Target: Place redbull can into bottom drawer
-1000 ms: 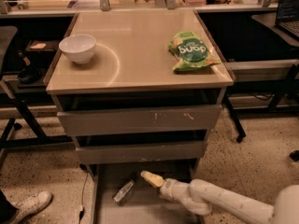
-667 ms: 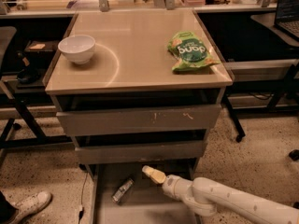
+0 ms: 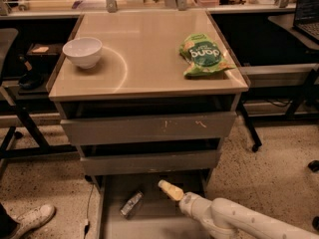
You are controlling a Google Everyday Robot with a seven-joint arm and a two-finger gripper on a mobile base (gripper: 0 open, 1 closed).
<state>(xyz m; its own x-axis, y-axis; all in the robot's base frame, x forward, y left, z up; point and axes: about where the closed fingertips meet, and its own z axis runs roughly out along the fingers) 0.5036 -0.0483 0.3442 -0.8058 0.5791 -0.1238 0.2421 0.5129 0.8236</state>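
Observation:
The redbull can lies on its side on the floor of the open bottom drawer, towards its left. My gripper hangs over the drawer to the right of the can, clear of it, its cream tip pointing up and left towards the middle drawer's front. My white arm runs off to the lower right. Nothing shows in the gripper.
A white bowl stands at the left of the tan cabinet top, a green chip bag at its right. The middle drawer and the scratched top drawer jut out above. A shoe is at lower left.
The gripper and arm have drawn up and back a little from the drawer floor. The can lies where it was.

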